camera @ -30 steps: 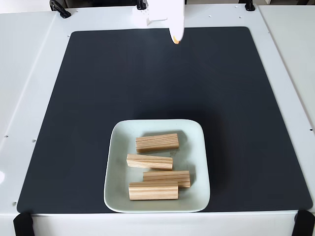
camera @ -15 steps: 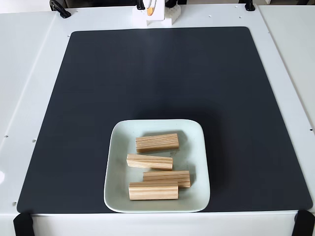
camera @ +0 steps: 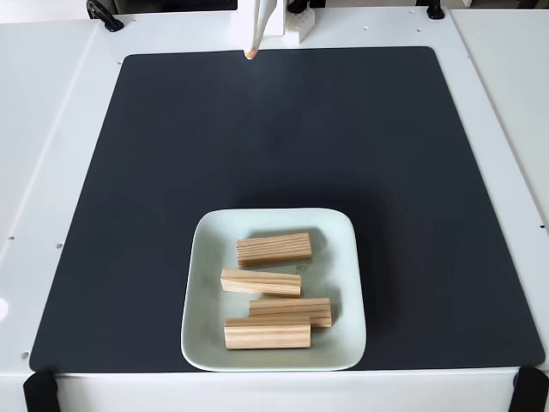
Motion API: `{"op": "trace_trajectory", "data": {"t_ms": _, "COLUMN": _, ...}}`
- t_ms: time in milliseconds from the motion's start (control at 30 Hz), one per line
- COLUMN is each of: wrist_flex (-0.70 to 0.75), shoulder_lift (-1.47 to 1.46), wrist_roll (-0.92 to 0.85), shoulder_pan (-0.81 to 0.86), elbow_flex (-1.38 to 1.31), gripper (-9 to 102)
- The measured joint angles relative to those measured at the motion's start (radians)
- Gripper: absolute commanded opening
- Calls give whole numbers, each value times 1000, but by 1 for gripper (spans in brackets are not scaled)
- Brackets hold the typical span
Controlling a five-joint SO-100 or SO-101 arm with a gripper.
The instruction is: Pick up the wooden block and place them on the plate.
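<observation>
Several wooden blocks lie flat inside the plate (camera: 196,283), a pale mint-white square dish near the front of the black mat. One block (camera: 274,248) is at the back, another (camera: 261,282) sits below it, and two more (camera: 290,309) (camera: 267,332) lie close together at the front. My gripper (camera: 251,51) hangs at the mat's far edge, far from the plate. It shows as a thin white finger with an orange tip. Nothing is held in it, and I cannot make out how the jaws stand.
The black mat (camera: 171,154) covers most of the white table (camera: 51,129). The arm's white base (camera: 287,26) stands at the far edge. Black clamps (camera: 39,390) (camera: 530,388) sit at the front corners.
The gripper's tip moved left along the far edge, pulled back towards the base, and now reaches slightly over the mat's edge again. The blocks and the plate have not moved.
</observation>
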Motion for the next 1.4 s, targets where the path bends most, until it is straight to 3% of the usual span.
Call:
{"op": "trace_trajectory", "data": {"t_ms": 733, "wrist_flex": 72, "shoulder_lift": 9, "wrist_roll": 0, "shoulder_pan": -173, "elbow_flex": 153, "gripper": 0}}
{"op": "trace_trajectory", "data": {"t_ms": 1400, "wrist_flex": 72, "shoulder_lift": 9, "wrist_roll": 0, "shoulder_pan": -173, "elbow_flex": 153, "gripper": -1}}
